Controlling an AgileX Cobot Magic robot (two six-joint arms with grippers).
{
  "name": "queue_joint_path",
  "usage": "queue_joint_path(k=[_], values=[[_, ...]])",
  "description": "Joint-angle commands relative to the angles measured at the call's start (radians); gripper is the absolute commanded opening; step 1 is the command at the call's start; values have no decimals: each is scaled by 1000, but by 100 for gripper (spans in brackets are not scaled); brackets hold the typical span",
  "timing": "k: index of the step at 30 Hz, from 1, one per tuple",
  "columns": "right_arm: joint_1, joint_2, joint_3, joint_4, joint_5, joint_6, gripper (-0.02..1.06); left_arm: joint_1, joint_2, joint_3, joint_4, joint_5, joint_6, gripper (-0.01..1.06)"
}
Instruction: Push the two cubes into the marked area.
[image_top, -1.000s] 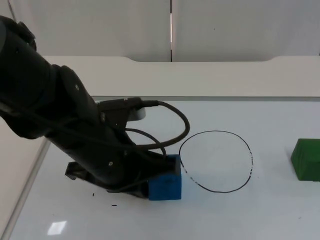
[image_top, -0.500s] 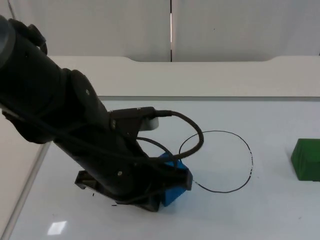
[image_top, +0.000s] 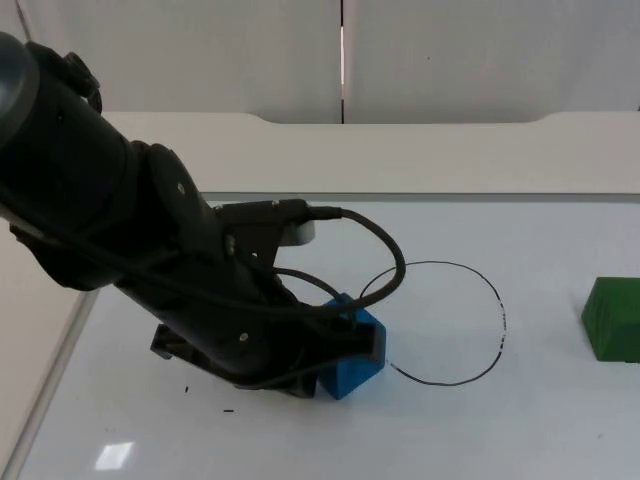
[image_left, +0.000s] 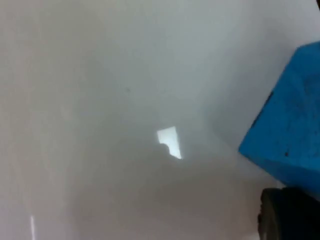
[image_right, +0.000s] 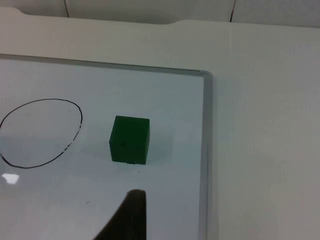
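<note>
Touching circle outline (image_top: 497, 322), blue cube (image_top: 352, 362), green cube (image_top: 612, 318) well apart

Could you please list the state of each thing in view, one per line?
Blue cube: on the table, skewed, at the circle's left edge, overlapping the line, mostly outside.
Green cube: on the table, outside the circle, untouched.
Circle: drawn outline, nothing fully inside.
Left end effector: low at the blue cube, against it.
Right end effector: waiting above the table, short of the green cube.
</note>
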Motion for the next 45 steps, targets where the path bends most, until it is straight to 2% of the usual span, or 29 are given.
queue_joint_path(k=[1, 9, 15, 26, 36, 45], values=[[-3, -4, 8, -3, -1, 0, 105, -3, 4, -6, -17, -26, 3, 0], [-3, -4, 8, -3, -1, 0, 105, -3, 4, -17, -16, -46, 3, 0], [-3, -4, 8, -3, -1, 0, 105, -14, 4, -64, -7, -19, 3, 0], [-3, -4, 8, -3, -1, 0, 105, -18, 6, -64, -32, 20, -3, 0], [-3, -4, 8, -3, -1, 0, 105, -72, 6, -64, -62, -20, -3, 0], [-3, -4, 8, -3, -1, 0, 105, -72, 27, -64, -69, -56, -3, 0]])
